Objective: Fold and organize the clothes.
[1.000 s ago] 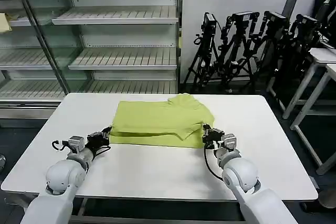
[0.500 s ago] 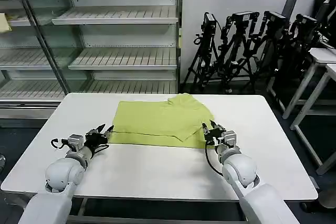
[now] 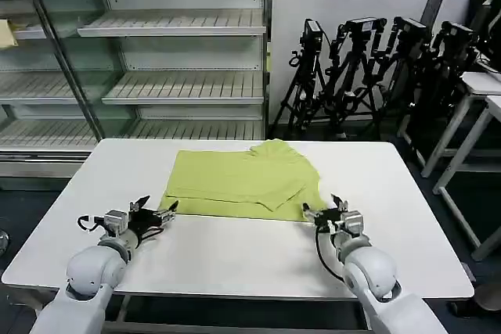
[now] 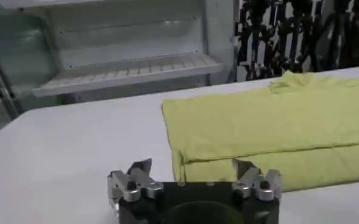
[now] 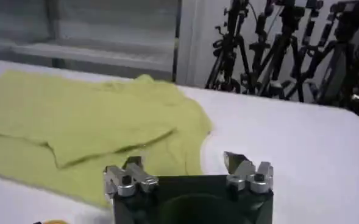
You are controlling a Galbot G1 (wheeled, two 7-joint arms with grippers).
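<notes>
Centrally on the white rectangular table (image 3: 235, 260) lay the plain lime-green short-sleeved T-shirt of soft fabric (image 3: 239, 181), folded into a broad rectangular stack with its layers visible along the near edge and a sleeve and collar bunched at the far right corner. At the shirt's near edge, the left gripper (image 3: 160, 212) rested just off the shirt's near left corner with its fingers spread and holding nothing, while the right gripper (image 3: 323, 209) sat just beside the near right corner, likewise released. From the head view, the grey metal shelving unit (image 3: 156, 60) and a row of black tripods (image 3: 376, 68) stood beyond the table. Seen from the left wrist view, the shirt (image 4: 270, 131) showed an upper layer doubled over a lower one, its folded edge lying between the fingertips (image 4: 139, 167). Seen from the right wrist view, a diagonal flap crossed the shirt (image 5: 88, 122), whose rounded corner lay ahead of the open gripper (image 5: 185, 165).
</notes>
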